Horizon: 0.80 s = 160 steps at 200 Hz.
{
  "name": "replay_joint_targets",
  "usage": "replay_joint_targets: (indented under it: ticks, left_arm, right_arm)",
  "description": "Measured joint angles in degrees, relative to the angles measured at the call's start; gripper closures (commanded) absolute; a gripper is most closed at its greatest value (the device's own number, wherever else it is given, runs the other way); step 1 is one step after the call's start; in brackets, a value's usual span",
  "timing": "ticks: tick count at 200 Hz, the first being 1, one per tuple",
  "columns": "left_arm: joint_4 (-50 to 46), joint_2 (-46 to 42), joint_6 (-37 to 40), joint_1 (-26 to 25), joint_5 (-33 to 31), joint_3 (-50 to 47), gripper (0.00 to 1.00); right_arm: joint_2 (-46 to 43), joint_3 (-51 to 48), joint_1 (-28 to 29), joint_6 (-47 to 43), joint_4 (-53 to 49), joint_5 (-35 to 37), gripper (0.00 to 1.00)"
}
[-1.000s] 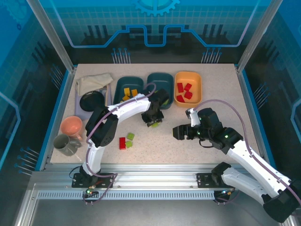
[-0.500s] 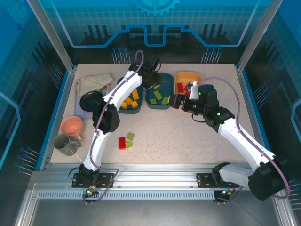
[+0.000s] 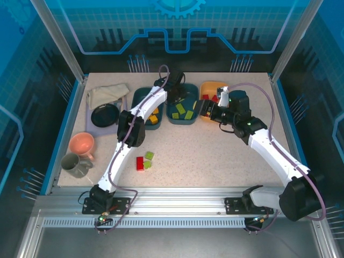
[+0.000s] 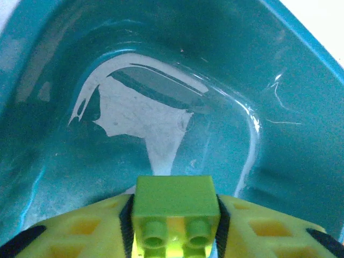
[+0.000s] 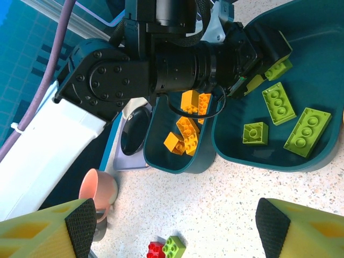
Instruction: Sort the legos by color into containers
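**Left gripper** (image 3: 179, 92): yellow-padded fingers are clenching one light green plastic brick (image 4: 173, 201), square-edged, with round studs facing the wrist camera. A second ago this gripper was working low over the tabletop. Now it is hanging over the far end of the middle dark teal rounded-rectangular tub (image 3: 183, 122), carrying the brick above the tub's glossy floor. Judged: this piece is only a release away from being sorted.

**Right gripper** (image 5: 177, 228): fingers are standing wide apart with nothing between them. It has been travelling from mid-table up to the near-left corner of the light orange plastic tub (image 3: 210, 86), where red bricks (image 3: 215, 98) are lying.

**Contents:**
- The middle tub is holding oblong and square light green bricks (image 5: 278, 104).
- The left dark teal tub (image 3: 138, 102) is holding a heap of orange-yellow bricks (image 5: 185, 131).

**Outstanding:** one red brick (image 3: 140, 163) and two light green pieces (image 3: 149, 156) are waiting, huddled together, on the speckled beige tabletop (image 3: 215, 150). Judged: the sorting is nearing its end.

**Materials:**
- The tubs are smooth, shiny moulded plastic with sloped walls and rounded corners.
- The bricks are hard and crisp-cornered, with studded tops.
- The finger pads are yellow with recessed pockets and black trim.
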Motion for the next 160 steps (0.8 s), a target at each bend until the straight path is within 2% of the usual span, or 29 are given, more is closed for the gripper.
replay_joint_targets:
  ticks: [43, 92, 122, 160]
  left_arm:
    - [0.1, 0.2, -0.7, 0.0, 0.1, 0.7, 0.38]
    - [-0.9, -3.0, -2.0, 0.0, 0.2, -0.5, 0.36]
    - [-2.3, -16.5, -2.7, 0.0, -0.1, -11.1, 0.35]
    - [-3.4, -41.3, -3.5, 0.7, -1.6, -31.7, 0.35]
  right_arm:
    - [0.0, 0.0, -0.9, -0.1, 0.0, -0.7, 0.19]
    - [0.0, 0.6, -0.8, -3.8, -2.8, -1.3, 0.20]
    - [0.5, 4.8, 1.8, -10.4, -8.8, 0.3, 0.21]
    - [1.2, 6.1, 11.3, -15.8, -13.0, 3.9, 0.21]
